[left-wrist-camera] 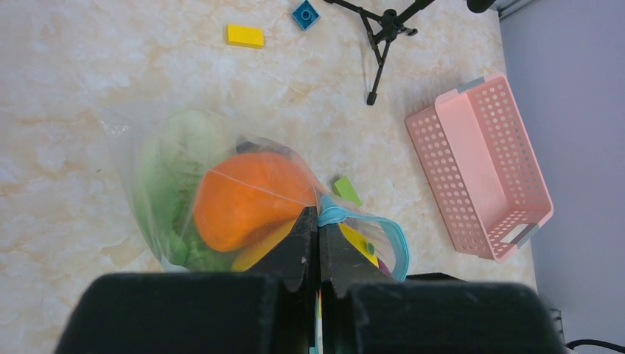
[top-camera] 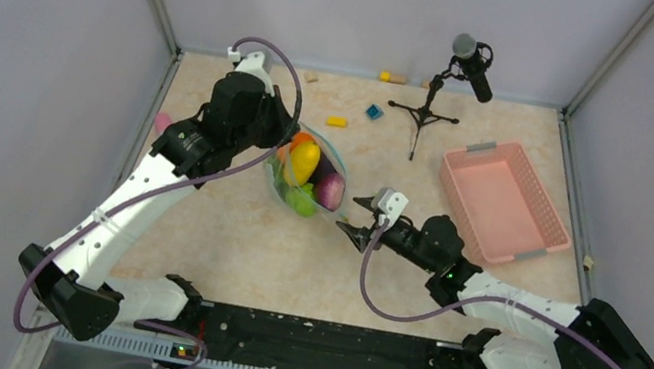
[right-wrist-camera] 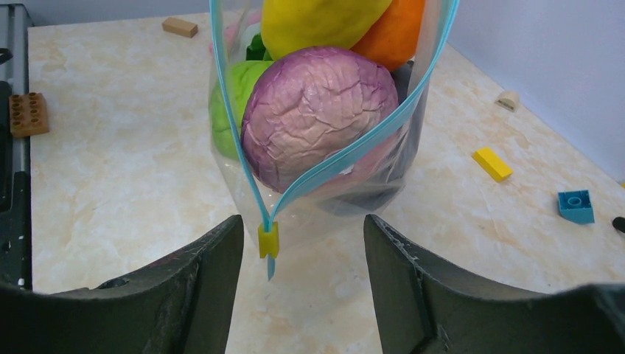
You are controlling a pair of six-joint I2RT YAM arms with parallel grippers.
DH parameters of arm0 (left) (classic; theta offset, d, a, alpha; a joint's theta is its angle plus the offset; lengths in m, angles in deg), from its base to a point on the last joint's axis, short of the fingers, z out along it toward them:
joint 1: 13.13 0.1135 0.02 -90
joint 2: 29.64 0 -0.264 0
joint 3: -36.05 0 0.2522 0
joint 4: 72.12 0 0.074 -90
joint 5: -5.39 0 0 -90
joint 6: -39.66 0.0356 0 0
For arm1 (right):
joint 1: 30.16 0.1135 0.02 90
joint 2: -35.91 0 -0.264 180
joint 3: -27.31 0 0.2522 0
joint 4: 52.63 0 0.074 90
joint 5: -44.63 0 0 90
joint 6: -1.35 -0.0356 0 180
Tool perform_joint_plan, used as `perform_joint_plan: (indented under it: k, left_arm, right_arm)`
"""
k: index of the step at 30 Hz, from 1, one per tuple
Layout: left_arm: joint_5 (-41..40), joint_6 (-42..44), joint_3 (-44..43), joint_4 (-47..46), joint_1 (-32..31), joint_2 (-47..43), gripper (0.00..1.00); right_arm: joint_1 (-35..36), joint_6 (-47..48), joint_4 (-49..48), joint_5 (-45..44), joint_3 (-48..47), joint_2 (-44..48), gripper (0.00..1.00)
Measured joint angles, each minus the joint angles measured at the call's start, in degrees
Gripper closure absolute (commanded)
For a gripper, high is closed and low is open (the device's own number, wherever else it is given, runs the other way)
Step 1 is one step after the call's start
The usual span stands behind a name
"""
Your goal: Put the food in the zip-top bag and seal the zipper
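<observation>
The clear zip-top bag (top-camera: 306, 181) is held up off the table with the food inside: a yellow piece (top-camera: 304, 161), an orange (left-wrist-camera: 247, 199), a green piece (right-wrist-camera: 230, 103) and a purple-pink round piece (right-wrist-camera: 317, 110). My left gripper (left-wrist-camera: 318, 221) is shut on the bag's far mouth edge. The teal zipper (right-wrist-camera: 346, 151) stands open in a V, with a small yellow slider (right-wrist-camera: 268, 240) at its near end. My right gripper (right-wrist-camera: 302, 254) is open, its fingers on either side of the slider and not touching it.
A pink mesh basket (top-camera: 503, 200) stands at the right. A microphone on a small tripod (top-camera: 432, 96) stands behind. Small blocks lie about: yellow (top-camera: 336, 121), teal (top-camera: 373, 112), and more along the back wall.
</observation>
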Motion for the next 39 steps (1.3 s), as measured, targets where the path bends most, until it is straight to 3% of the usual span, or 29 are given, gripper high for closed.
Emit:
perform_joint_plan:
  k: [4,8,13,18,24,33,37,39]
  left_arm:
    - [-0.31,0.00,0.07,-0.02,0.00,0.00,1.00]
    - [-0.28,0.00,0.15,-0.07,0.00,0.00,1.00]
    - [-0.31,0.00,0.22,-0.07,0.00,0.00,1.00]
    - [-0.46,-0.02,0.26,-0.07,0.00,0.00,1.00]
    - [-1.86,0.02,0.26,0.02,0.00,-0.52,1.00]
    - [-11.69,0.28,1.29,2.29,0.04,-4.46,1.00]
    - [-13.03,0.83,3.72,2.67,0.04,-6.51,0.92]
    - [-12.94,1.38,5.64,2.47,0.04,-7.19,0.82]
  right_arm:
    - [-1.40,0.00,-3.87,3.43,0.00,-4.07,0.42]
    - [-1.81,0.00,-5.03,6.36,0.00,-7.02,0.60]
    - [-1.84,-0.72,-7.48,7.58,0.00,-9.09,0.70]
    - [-1.84,-1.42,-9.25,8.83,-0.07,-9.09,1.00]
    - [-1.86,-2.91,-6.78,8.85,-0.28,-6.29,1.00]
    - [-1.86,-3.65,14.60,1.40,-8.28,8.17,1.00]
    - [-1.86,-2.84,24.68,-1.51,-13.77,9.86,1.00]
    - [-1.88,-1.31,30.01,-2.29,-16.31,9.60,1.00]
